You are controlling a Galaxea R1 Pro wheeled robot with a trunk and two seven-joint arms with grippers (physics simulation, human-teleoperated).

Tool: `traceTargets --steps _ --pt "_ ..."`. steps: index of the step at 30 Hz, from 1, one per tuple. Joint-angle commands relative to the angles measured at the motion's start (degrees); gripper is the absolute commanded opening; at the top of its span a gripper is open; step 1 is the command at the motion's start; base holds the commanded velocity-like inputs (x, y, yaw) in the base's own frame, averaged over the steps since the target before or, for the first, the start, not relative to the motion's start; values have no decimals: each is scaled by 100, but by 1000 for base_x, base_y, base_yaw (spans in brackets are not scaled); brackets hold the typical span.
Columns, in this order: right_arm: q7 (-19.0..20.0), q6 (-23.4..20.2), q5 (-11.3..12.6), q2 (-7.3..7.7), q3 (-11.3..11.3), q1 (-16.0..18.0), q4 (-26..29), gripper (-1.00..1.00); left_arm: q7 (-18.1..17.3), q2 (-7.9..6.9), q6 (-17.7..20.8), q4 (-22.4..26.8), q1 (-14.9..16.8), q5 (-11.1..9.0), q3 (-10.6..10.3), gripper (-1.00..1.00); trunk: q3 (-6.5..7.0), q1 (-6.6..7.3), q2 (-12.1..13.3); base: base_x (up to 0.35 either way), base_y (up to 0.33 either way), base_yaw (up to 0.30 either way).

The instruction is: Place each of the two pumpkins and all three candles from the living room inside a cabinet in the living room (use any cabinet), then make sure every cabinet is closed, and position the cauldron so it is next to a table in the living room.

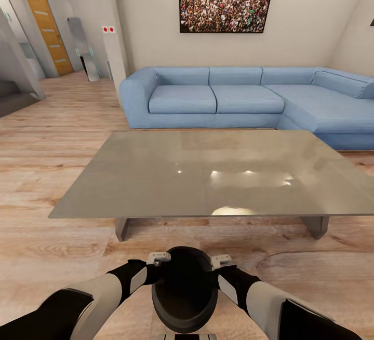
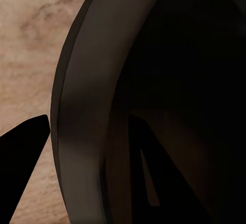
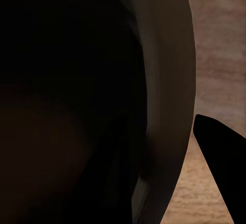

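While held between both arms just short of the table point(image 1: 208, 174), cauldron point(image 1: 184, 288) not yet set down; pumpkins, candles and cabinet impossible to judge from here. Glossy black, round, wide-mouthed, hanging over wooden floor point(image 1: 57, 257). Left gripper point(image 1: 158, 258) and right gripper point(image 1: 222, 261) each straddling the rim, one finger inside, one outside, evidently clamped.

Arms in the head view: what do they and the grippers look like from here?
Both arms have glossy black segments alternating with pale grey-white shells. The left gripper and right gripper end in small light-grey metallic blocks. The wrist views show flat black fingers. No cables or markings are visible.
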State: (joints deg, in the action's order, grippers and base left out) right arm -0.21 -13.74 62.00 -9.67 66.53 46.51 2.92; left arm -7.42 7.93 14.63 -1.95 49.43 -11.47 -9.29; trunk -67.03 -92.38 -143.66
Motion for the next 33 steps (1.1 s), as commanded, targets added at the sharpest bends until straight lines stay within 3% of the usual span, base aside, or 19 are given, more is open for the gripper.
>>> traceTargets --steps 1,2,18,19,33 --pt "12 -24 102 1 176 -19 24 -100 4 -64 -13 10 -12 -66 -180 -100 -7 -7 2 0 0 0" --pt "12 -24 102 1 176 -19 24 100 4 -64 -13 10 -12 -66 -179 -100 -7 -7 2 0 0 0" --pt "12 -32 102 0 181 -19 24 100 4 -64 -13 10 -13 -66 -181 -100 -7 -7 2 0 0 0" --pt "12 -32 102 0 182 -19 24 100 4 -64 -14 10 -13 -66 -182 100 -7 -7 2 0 0 0" --pt "12 -32 102 0 182 -19 24 100 4 -64 -22 10 -13 -66 -178 100 -7 -7 2 0 0 0"
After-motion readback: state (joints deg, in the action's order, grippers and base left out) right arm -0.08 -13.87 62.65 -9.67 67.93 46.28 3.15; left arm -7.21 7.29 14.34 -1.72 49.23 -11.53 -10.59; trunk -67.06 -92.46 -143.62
